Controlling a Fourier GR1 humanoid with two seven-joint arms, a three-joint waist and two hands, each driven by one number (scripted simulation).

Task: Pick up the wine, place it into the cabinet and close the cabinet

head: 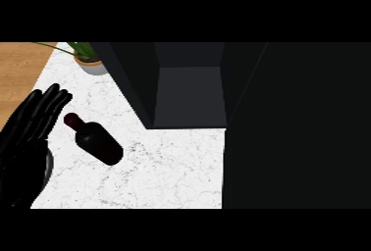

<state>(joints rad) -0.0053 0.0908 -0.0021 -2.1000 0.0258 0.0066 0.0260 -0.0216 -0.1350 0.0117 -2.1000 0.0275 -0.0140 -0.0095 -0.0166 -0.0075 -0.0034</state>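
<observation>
A dark wine bottle (98,141) with a dark red neck lies on its side on the white marble counter (167,171), neck pointing up-left. My left hand (29,132) stands open at the left edge, fingers straight and pointing up, just left of the bottle and apart from it. The black cabinet (190,93) is open at the top centre, its grey inner floor showing between dark walls. Its door (297,127) fills the right side as a large black panel. No right hand shows.
A potted plant (90,61) in a grey pot stands at the counter's far left corner. Wooden floor (22,68) shows beyond the counter's left edge.
</observation>
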